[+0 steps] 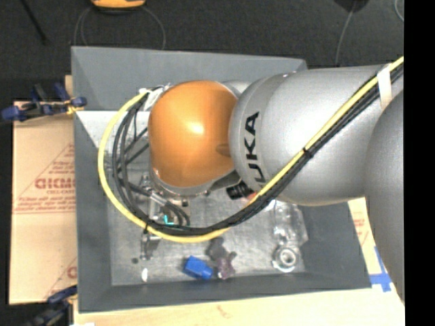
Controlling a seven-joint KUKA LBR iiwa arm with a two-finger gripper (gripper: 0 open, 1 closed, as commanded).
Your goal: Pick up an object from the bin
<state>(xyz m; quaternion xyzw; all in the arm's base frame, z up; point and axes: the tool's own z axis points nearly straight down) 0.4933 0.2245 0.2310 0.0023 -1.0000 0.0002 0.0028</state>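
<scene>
Pincer (147, 244) hangs near-left in the bin (92, 250); its gap I cannot tell. Best lower straight, avoiding the blue block (198, 268).

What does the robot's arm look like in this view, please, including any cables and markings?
The arm is a thick, rounded silver-grey casing with black KUKA lettering, partly hidden. An orange domed cover caps its wrist. A yellow cable runs along the arm, held by a white band, and loops around the cover beside black cables.
</scene>
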